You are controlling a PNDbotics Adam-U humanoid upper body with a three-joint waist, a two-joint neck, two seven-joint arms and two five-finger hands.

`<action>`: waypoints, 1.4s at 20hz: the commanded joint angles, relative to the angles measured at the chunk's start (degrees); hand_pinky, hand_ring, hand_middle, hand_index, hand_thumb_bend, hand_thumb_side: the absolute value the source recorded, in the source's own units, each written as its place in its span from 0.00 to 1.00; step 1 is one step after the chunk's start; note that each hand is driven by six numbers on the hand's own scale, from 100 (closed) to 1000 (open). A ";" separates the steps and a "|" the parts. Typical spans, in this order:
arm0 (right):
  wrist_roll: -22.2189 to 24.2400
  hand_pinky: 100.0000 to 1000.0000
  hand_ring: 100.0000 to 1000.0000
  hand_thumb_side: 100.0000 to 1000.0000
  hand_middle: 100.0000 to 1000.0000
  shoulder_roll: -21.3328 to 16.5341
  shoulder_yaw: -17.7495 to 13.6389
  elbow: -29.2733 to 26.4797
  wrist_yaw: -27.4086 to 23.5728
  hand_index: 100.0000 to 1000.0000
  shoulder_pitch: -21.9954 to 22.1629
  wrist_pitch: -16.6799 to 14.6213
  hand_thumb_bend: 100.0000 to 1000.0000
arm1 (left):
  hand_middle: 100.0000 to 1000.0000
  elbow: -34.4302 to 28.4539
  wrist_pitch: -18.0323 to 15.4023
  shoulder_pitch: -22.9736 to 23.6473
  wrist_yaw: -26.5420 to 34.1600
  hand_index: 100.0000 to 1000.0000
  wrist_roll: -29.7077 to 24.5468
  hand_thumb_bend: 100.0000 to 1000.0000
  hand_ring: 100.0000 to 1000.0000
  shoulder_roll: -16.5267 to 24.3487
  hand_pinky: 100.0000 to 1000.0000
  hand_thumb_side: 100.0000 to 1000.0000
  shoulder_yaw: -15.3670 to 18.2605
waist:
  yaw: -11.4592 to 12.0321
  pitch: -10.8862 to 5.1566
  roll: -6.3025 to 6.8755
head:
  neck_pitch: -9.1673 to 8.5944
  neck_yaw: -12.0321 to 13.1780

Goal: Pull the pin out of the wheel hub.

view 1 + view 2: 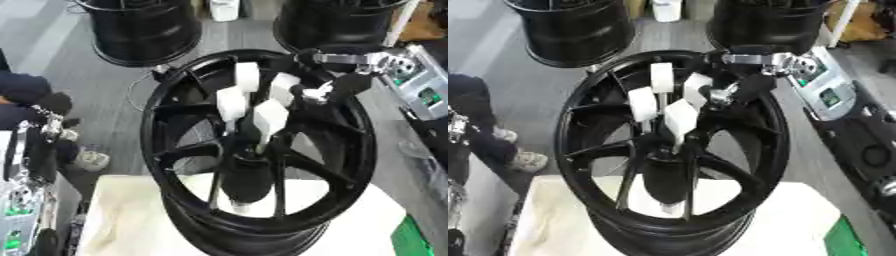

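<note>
The wheel hub (249,165) sits at the centre of the black wheel (350,150) on the white table (122,220); the right hand (262,102), in from 1 o'clock, holds open black fingers at the wheel's upper right, beside the white blocks, though the pin itself is hidden, so better draw straight along the hub's axis, without twisting sideways

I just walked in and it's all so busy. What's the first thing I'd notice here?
The big black wheel fills the middle, lying on a white cloth. The robot's right hand, with black fingertips, reaches in from the upper right, down toward the hub. Two more black rims stand behind on the floor.
</note>
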 commanded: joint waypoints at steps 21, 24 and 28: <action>5.66 0.74 0.70 0.04 0.73 0.78 -0.51 1.12 5.28 0.96 -1.59 -8.45 0.00 | 0.66 -0.98 -0.19 -0.73 0.12 0.72 -0.23 0.62 0.80 0.69 0.69 0.53 0.20 | 0.20 -0.46 0.20 | -0.06 -0.22; 5.66 0.69 0.64 0.00 0.67 0.85 -0.75 1.05 5.52 0.90 -1.62 -8.70 0.00 | 0.66 -0.99 -0.18 -0.72 0.13 0.72 -0.26 0.62 0.80 0.67 0.69 0.53 0.19 | 0.21 -0.45 0.19 | 0.01 -0.19; 5.52 0.63 0.55 0.00 0.58 0.91 -1.14 0.72 5.65 0.80 -1.83 -8.90 0.00 | 0.66 -0.99 -0.18 -0.71 0.16 0.72 -0.26 0.62 0.80 0.64 0.69 0.54 0.19 | 0.25 -0.46 0.17 | 0.02 -0.29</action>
